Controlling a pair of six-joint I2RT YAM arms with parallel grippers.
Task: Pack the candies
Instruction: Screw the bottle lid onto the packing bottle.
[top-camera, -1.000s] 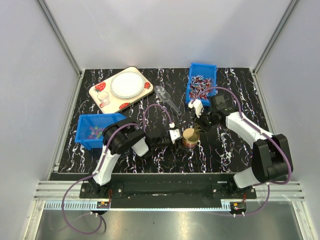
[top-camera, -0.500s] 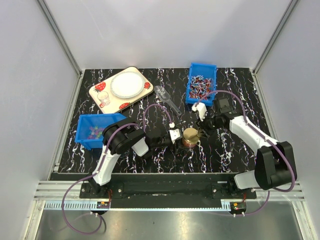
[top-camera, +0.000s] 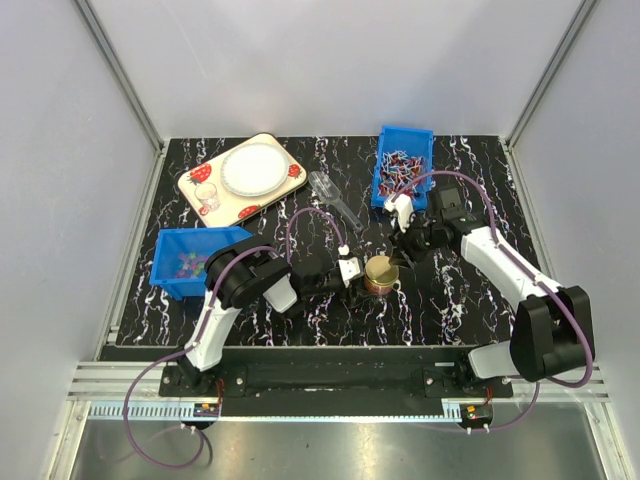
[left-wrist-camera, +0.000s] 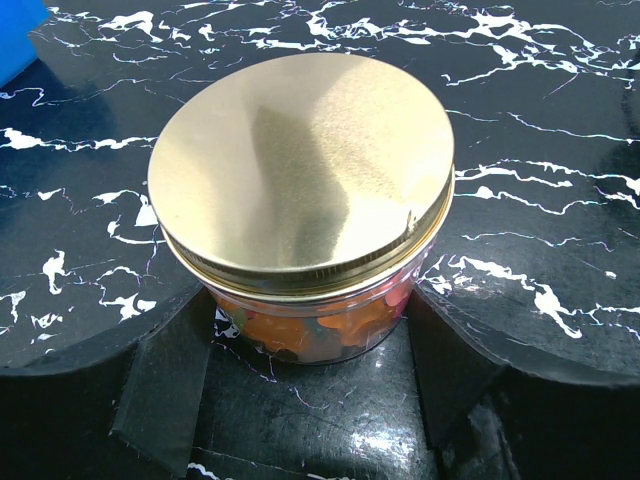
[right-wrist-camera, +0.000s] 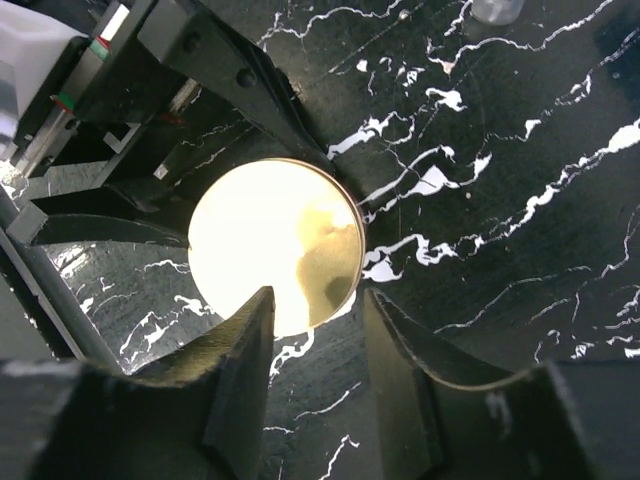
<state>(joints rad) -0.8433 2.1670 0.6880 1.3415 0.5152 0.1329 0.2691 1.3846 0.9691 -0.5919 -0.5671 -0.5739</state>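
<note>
Candies (left-wrist-camera: 340, 325), chunky uneven pieces, mostly orange, show through the wall of the small clear glass jar (left-wrist-camera: 300, 345). It stands near the middle of your black white-veined marble table (top-camera: 450, 300). A round gold metal lid (left-wrist-camera: 300, 160) sits flat on the jar's mouth. More of the same sweets lie as coloured specks in the open blue plastic bin (top-camera: 170, 285) at your left, well apart from the jar.

Your left gripper (top-camera: 352, 272) lies low over the table with the jar between its jaws. In the left wrist view a black padded finger (left-wrist-camera: 165, 375) stands on each side of the glass below the lid. Both appear to press against it, though the contact lines are in shadow. Your right gripper (right-wrist-camera: 315, 310) hangs above the lid, pointing down, jaws parted with nothing between them. Only tabletop and the lid's near edge show in the gap.

At back right a second blue plastic bin (top-camera: 408, 132) holds longer red-and-white wrapped sweets (top-camera: 400, 170). At back left a cream tray printed with strawberries (top-camera: 190, 185) carries a round white plate (top-camera: 252, 168) and a small clear cup (top-camera: 209, 200). A clear plastic scoop (top-camera: 333, 198) lies between that tray and the second bin.
</note>
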